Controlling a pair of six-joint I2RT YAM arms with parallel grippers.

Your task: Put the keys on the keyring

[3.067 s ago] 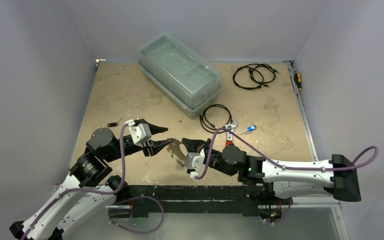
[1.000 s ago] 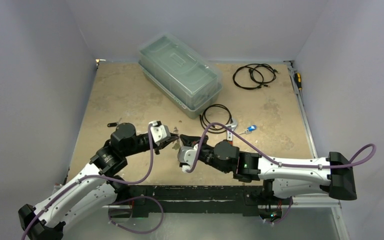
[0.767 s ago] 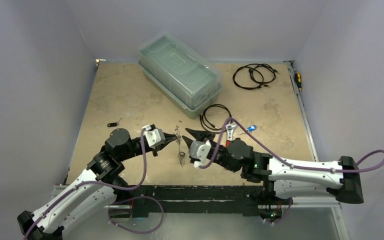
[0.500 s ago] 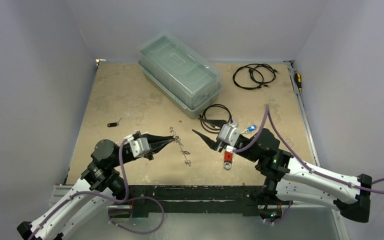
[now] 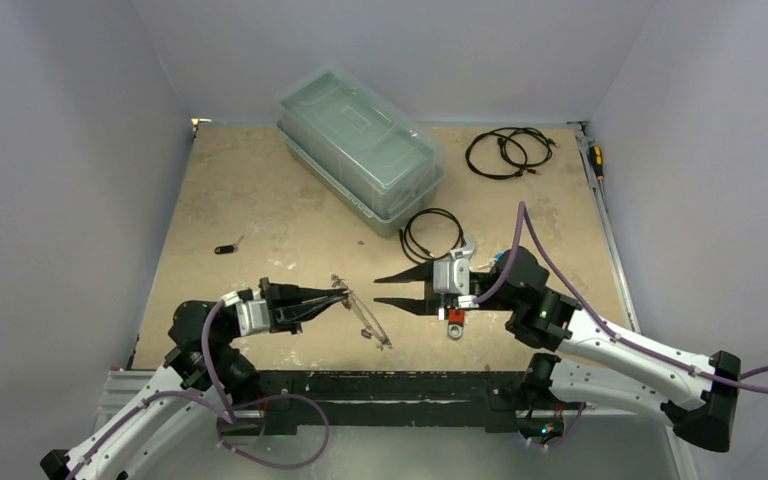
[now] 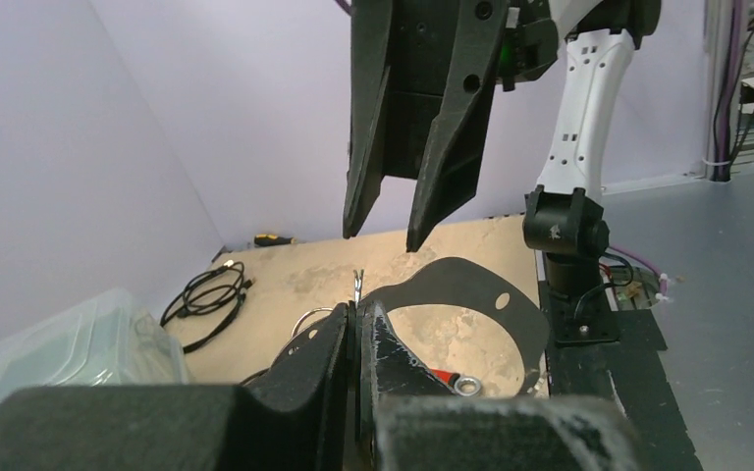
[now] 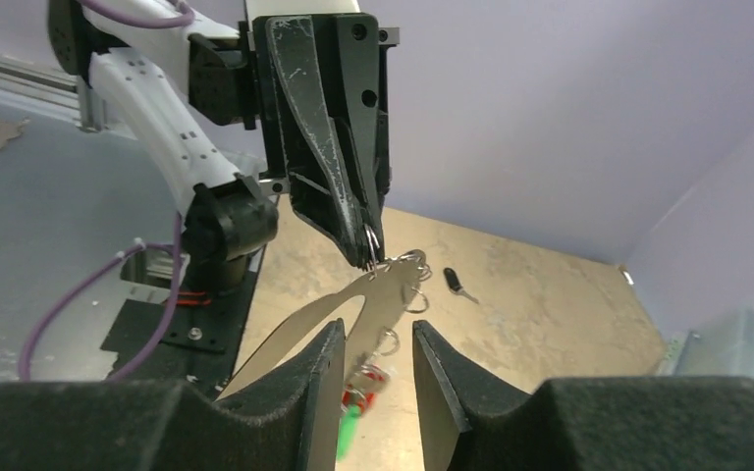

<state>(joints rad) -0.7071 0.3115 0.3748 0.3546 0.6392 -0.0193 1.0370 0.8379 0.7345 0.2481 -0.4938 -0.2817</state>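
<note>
The left gripper (image 5: 335,296) stands pinched tight on the keyring (image 5: 368,322), a thin silvery metal loop slanting from its black tapered fingertips above the mottled tan table (image 5: 260,200). Red- and green-tagged keys (image 7: 358,390) dangle from its small rings. Opposite, the right gripper (image 5: 377,290) gapes, empty. A black-tagged key (image 5: 224,248) lies well apart.

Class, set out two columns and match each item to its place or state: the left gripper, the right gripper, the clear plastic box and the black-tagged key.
Column A
1. left gripper
2. right gripper
3. clear plastic box
4. black-tagged key

Column B
a. open, holding nothing
b. lying alone on the left of the table
c. shut on the keyring
d. at the back, lid on

Pairs: 1-c, 2-a, 3-d, 4-b
</note>
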